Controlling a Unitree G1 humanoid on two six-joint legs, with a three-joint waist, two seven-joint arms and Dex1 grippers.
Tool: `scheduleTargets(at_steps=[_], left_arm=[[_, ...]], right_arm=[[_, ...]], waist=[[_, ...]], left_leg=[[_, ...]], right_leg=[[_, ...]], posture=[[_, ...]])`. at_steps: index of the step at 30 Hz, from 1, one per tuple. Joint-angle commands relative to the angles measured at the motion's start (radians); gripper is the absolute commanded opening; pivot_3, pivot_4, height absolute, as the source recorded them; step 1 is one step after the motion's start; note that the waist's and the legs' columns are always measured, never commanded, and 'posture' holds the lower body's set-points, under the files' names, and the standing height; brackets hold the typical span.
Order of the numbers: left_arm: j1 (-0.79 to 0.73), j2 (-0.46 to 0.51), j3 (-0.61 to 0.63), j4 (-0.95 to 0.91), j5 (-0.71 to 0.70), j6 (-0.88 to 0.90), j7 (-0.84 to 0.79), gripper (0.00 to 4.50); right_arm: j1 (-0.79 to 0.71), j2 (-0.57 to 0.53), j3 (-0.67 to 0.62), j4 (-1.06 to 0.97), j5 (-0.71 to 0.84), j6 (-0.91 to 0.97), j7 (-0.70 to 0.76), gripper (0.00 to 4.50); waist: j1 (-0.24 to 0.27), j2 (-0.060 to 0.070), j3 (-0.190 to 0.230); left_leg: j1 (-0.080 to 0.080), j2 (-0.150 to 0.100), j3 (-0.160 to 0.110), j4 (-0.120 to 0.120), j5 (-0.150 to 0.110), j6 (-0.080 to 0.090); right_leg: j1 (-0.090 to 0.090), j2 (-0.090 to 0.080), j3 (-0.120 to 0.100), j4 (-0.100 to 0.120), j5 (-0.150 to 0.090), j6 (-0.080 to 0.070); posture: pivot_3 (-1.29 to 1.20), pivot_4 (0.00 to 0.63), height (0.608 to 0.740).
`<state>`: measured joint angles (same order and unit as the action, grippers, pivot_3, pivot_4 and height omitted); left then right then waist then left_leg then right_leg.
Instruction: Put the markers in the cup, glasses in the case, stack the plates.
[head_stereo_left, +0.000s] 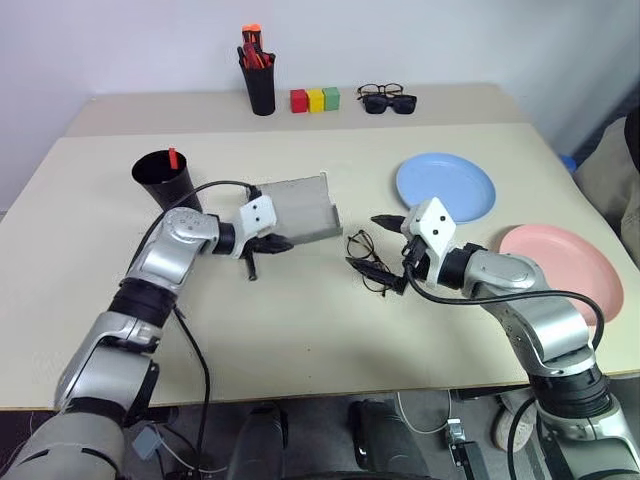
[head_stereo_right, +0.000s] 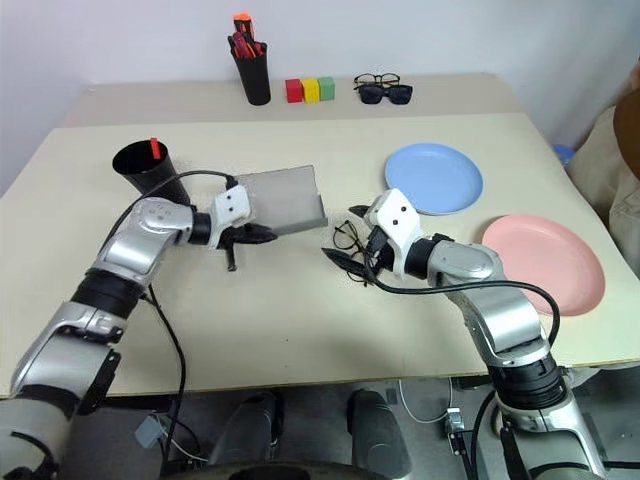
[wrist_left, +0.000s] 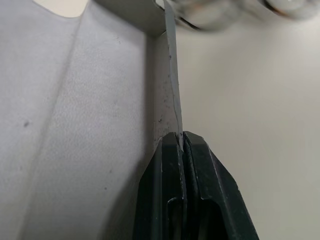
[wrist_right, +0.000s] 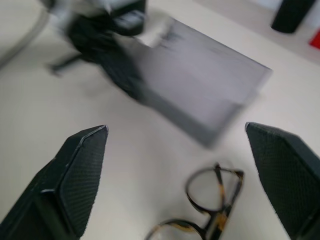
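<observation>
Pinching only the thin edge of the case (wrist_left: 100, 100), the left hand (wrist_left: 183, 142) risks it slipping free. At its 3 o'clock, the right hand (head_stereo_left: 388, 252) hangs wide over the glasses (head_stereo_left: 362, 245) and may nudge them across the worktop (head_stereo_left: 300, 330).

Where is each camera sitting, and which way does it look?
Left eye view: on the head, looking forward and down at the table; both arms show.
Right eye view: the head's other eye, same scene, same arms.
Left wrist view: on the left wrist, looking along the left tool, shut on the case edge.
Right wrist view: on the right wrist, looking past the open right tool at the glasses.
Shared: both wrist views and both eye views show the grey case.
</observation>
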<state>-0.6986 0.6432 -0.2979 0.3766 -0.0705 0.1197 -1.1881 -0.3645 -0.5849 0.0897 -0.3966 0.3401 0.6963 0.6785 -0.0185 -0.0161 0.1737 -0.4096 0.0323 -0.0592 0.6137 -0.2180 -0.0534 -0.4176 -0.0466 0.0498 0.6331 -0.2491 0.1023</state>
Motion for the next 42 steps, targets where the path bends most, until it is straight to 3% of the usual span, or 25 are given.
scheduleTargets(at_steps=[1, 5, 6, 9, 13, 20, 23, 30, 42], left_arm=[[0.04, 0.06, 0.024, -0.123, -0.031, -0.013, -0.089, 0.05], [0.091, 0.094, 0.033, -0.213, -0.073, 0.034, -0.149, 0.05], [0.096, 0.091, 0.036, -0.223, -0.082, 0.042, -0.155, 0.3], [0.107, 0.085, 0.038, -0.239, -0.074, 0.043, -0.144, 1.35], [0.106, 0.06, 0.067, -0.235, -0.069, 0.051, -0.065, 3.42], [0.224, 0.084, 0.207, -0.392, -0.156, 0.14, 0.025, 3.42], [0.299, 0.089, 0.273, -0.487, -0.196, 0.211, 0.088, 3.48], [0.462, 0.074, 0.415, -0.632, -0.249, 0.331, 0.248, 3.48], [0.699, 0.042, 0.578, -0.774, -0.323, 0.406, 0.41, 3.48]], right_arm=[[-0.03, -0.02, -0.019, -0.008, 0.015, 0.109, -0.025, 4.5], [-0.07, 0.01, -0.04, 0.032, 0.045, 0.247, -0.074, 4.5], [-0.08, 0.018, -0.041, 0.041, 0.049, 0.27, -0.084, 4.5], [-0.102, 0.043, -0.05, 0.067, 0.056, 0.327, -0.116, 4.5], [-0.127, 0.066, -0.05, 0.11, 0.044, 0.369, -0.152, 4.5], [-0.167, 0.11, -0.024, 0.195, 0.018, 0.385, -0.203, 4.5], [-0.171, 0.114, -0.021, 0.201, 0.021, 0.403, -0.206, 3.7], [-0.181, 0.122, -0.016, 0.193, 0.03, 0.435, -0.206, 0.2], [-0.3, 0.022, 0.088, 0.097, -0.008, 0.308, -0.094, 0.09]], waist=[[0.003, 0.0, 0.0], [0.003, 0.0, 0.0], [0.003, 0.0, 0.0], [0.002, 0.0, 0.0], [0.002, 0.0, 0.0], [-0.015, 0.0, 0.0], [-0.021, 0.001, 0.0], [-0.024, 0.0, 0.0], [-0.026, 0.001, 0.001]], left_leg=[[0.0, 0.0, 0.0, 0.0, 0.0, 0.0], [0.0, 0.0, 0.0, 0.0, 0.0, 0.0], [0.0, 0.0, 0.0, 0.0, 0.0, 0.0], [0.0, 0.0, 0.0, 0.0, 0.0, 0.0], [0.0, 0.0, 0.0, 0.001, 0.0, 0.001], [0.0, 0.001, 0.0, 0.0, -0.001, 0.002], [0.0, 0.001, 0.0, 0.0, -0.001, 0.002], [0.0, 0.001, 0.0, 0.001, -0.001, 0.002], [0.001, 0.001, 0.0, 0.0, -0.001, 0.002]], right_leg=[[0.0, 0.0, 0.0, 0.0, 0.0, -0.001], [0.0, 0.0, 0.0, 0.0, -0.002, -0.003], [0.0, 0.0, 0.0, 0.0, -0.002, -0.003], [0.0, 0.0, 0.0, 0.0, -0.002, -0.003], [0.0, 0.0, 0.0, 0.0, 0.0, 0.0], [0.0, 0.001, 0.0, 0.001, 0.0, -0.001], [-0.001, 0.0, 0.0, 0.002, -0.001, -0.001], [-0.001, 0.0, 0.0, 0.002, -0.001, -0.001], [-0.001, 0.001, 0.0, 0.002, -0.001, -0.001]], posture=[[0.0, 0.15, 0.74], [0.0, 0.15, 0.74], [0.0, 0.15, 0.74], [0.0, 0.15, 0.74], [0.0, 0.15, 0.74], [0.0, 0.15, 0.74], [0.0, 0.15, 0.74], [0.0, 0.15, 0.74], [0.0, 0.15, 0.74]])
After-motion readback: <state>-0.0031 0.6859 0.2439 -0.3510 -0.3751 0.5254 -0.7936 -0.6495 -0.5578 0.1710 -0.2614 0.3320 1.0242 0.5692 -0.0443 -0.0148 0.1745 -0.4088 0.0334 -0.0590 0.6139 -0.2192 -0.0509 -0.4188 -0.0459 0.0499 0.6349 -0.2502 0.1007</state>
